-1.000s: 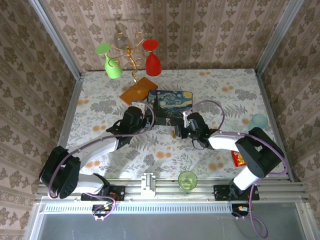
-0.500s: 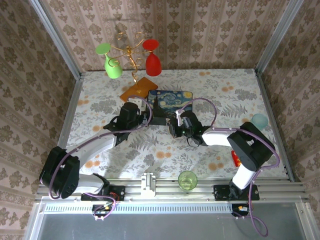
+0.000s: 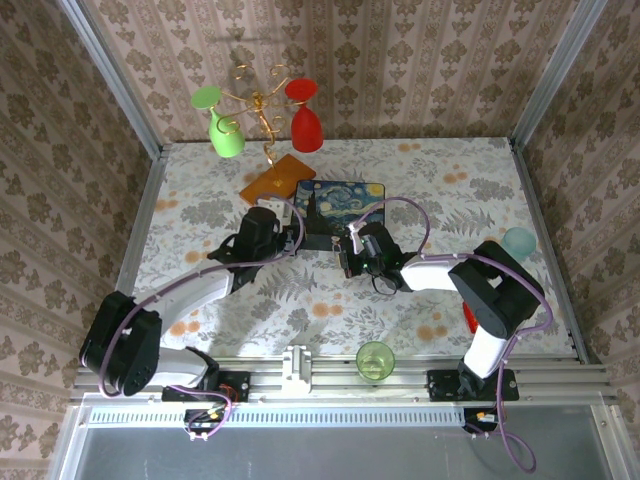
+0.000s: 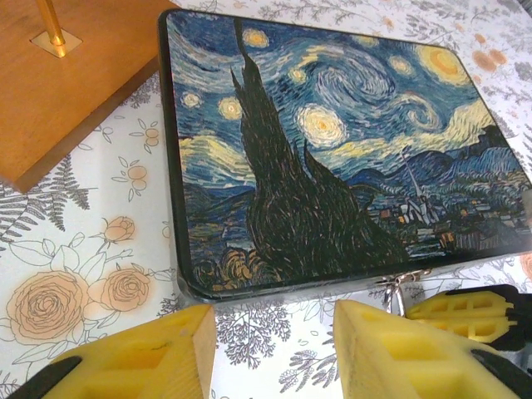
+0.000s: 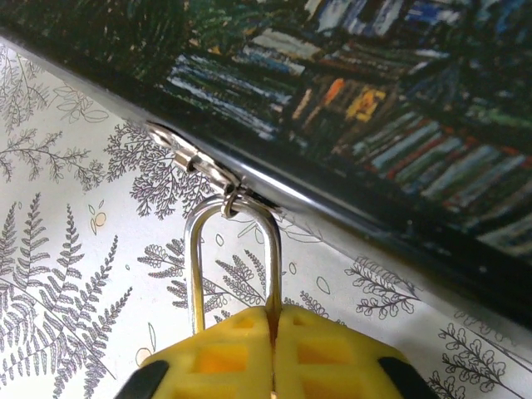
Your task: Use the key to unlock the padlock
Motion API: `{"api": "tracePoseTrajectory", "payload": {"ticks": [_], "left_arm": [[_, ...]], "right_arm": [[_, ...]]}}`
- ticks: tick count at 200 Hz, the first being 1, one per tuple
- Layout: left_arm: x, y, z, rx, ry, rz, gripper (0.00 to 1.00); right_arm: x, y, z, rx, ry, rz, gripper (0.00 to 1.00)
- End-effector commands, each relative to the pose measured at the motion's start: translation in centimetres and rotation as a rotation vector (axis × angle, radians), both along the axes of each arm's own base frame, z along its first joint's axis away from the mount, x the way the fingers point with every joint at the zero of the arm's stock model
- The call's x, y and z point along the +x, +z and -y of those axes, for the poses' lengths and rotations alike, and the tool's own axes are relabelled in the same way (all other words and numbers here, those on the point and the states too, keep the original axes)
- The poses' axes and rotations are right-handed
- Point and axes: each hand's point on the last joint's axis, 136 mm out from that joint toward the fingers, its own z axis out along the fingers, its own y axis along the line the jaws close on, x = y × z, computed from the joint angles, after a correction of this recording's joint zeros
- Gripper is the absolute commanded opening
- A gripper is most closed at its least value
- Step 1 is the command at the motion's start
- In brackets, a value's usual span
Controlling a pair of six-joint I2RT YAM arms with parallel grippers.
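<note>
The padlock's thin silver shackle (image 5: 194, 266) hangs from the metal hasp ring on the front edge of the dark starry-night box (image 5: 357, 91). My right gripper (image 5: 272, 320) is shut on the padlock; its yellow fingers hide the brass body, and one shackle leg runs into the seam between them. In the top view that gripper (image 3: 350, 256) sits at the box's (image 3: 340, 203) near edge. My left gripper (image 4: 274, 332) stands open just in front of the box's (image 4: 332, 141) near-left corner, holding nothing. The left wrist view shows the shackle (image 4: 391, 293) beside my right gripper's fingers (image 4: 465, 307).
A wooden base (image 4: 75, 91) with a gold stand holding a green glass (image 3: 226, 135) and a red glass (image 3: 306, 125) sits behind the box. A green cup (image 3: 375, 360) stands near the front rail, a teal cup (image 3: 518, 241) and a red packet (image 3: 470, 318) to the right.
My right gripper has slid left and toward the box's front edge. My left gripper has hardly moved. Little has moved in the last half second.
</note>
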Motion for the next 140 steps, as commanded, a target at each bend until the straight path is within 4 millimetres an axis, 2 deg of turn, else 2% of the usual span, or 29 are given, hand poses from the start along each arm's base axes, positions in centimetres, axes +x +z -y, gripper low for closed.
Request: {"api": "tracePoseTrajectory", "payload": {"ticks": [1, 48, 69, 88, 107, 140], "left_arm": [[1.0, 1.2, 0.3, 0.010, -0.019, 0.029, 0.41], [3.2, 1.5, 0.4, 0.062, -0.013, 0.056, 0.42], [4.7, 1.2, 0.7, 0.132, -0.024, 0.068, 0.54], [6.2, 1.3, 1.5, 0.182, -0.053, 0.080, 0.59], [7.4, 0.5, 2.6, 0.251, -0.098, 0.075, 0.60], [8.0, -0.9, 4.5, 0.327, -0.206, 0.078, 0.60]], "right_arm": [[0.2, -0.8, 0.4, -0.012, -0.026, 0.006, 0.03], [0.0, 0.0, 1.8, 0.005, -0.108, 0.024, 0.00], [-0.3, 0.5, 2.0, 0.035, -0.145, 0.014, 0.00], [-0.6, 0.5, 2.3, 0.027, -0.200, 0.002, 0.00], [-0.9, 0.2, 2.6, 0.043, -0.255, -0.026, 0.00], [-1.1, -0.2, 4.0, 0.042, -0.353, -0.052, 0.00]]}}
